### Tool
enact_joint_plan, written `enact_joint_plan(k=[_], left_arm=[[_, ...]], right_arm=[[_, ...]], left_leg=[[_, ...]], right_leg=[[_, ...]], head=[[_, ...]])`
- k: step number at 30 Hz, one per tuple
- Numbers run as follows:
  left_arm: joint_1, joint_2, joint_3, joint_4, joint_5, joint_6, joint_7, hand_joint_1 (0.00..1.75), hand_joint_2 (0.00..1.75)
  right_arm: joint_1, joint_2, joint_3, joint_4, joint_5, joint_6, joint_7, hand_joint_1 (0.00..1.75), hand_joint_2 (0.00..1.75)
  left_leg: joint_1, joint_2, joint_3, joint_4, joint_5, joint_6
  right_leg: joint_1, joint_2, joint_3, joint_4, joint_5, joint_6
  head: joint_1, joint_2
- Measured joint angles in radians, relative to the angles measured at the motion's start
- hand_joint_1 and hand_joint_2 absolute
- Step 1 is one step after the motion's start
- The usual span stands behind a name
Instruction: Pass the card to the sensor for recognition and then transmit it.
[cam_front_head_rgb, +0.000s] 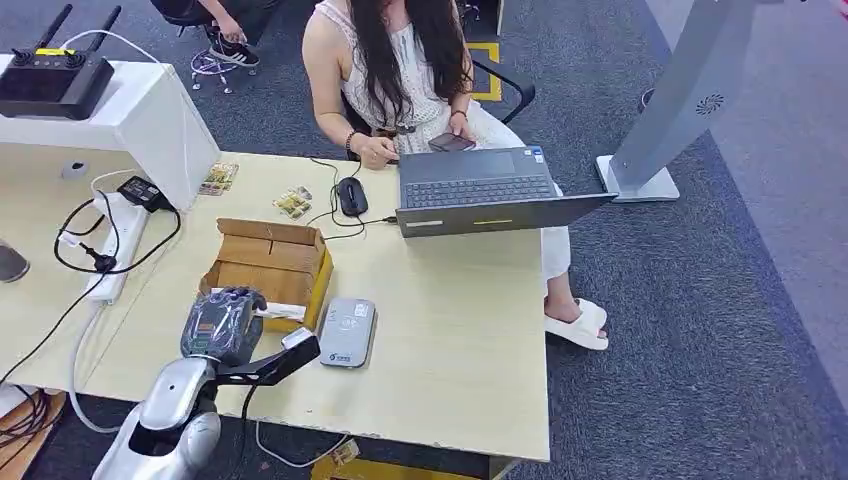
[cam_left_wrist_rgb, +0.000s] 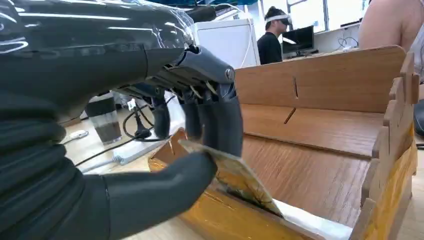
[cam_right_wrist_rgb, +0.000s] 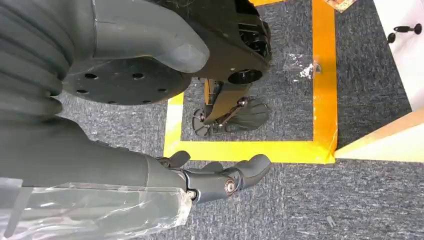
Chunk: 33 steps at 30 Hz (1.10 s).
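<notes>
Your left hand (cam_front_head_rgb: 222, 325) hovers over the near edge of the wooden box (cam_front_head_rgb: 268, 268), its fingers (cam_left_wrist_rgb: 220, 120) curled down and its thick thumb pressed up from below, so the card (cam_left_wrist_rgb: 235, 175) is pinched flat between them. The card is thin, stiff and printed with a pale pattern; its free corner slants down into the box, and whether it touches the smooth slotted plywood floor you cannot tell from here. A clear plastic film wraps the hand's grey ribbed cover. The sensor (cam_front_head_rgb: 347, 331), a flat rounded grey slab, lies on the pale table (cam_front_head_rgb: 450, 330) just to the right of the box. Your right hand (cam_right_wrist_rgb: 220, 182) hangs by your side above grey carpet and yellow floor tape (cam_right_wrist_rgb: 320, 100), fingers loosely bent around nothing.
</notes>
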Motion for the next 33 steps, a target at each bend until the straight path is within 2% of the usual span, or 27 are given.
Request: enact_joint_plan(k=[18, 33], left_arm=[[0.005, 0.002, 0.004, 0.000, 0.025, -0.020, -0.008, 1.75, 1.75], [-0.001, -0.010, 0.016, -0.022, 0.016, 0.049, 0.010, 1.75, 1.75]], right_arm=[[0.000, 0.000, -0.009, 0.000, 0.015, 0.003, 0.006, 0.00, 1.75], [0.000, 0.000, -0.025, 0.000, 0.027, 0.003, 0.002, 0.00, 1.75]], left_leg=[[0.000, 0.000, 0.000, 0.000, 0.000, 0.000], [0.000, 0.000, 0.000, 0.000, 0.000, 0.000]], right_leg=[[0.000, 0.000, 0.000, 0.000, 0.000, 0.000], [0.000, 0.000, 0.000, 0.000, 0.000, 0.000]], head=[[0.000, 0.000], [0.000, 0.000]])
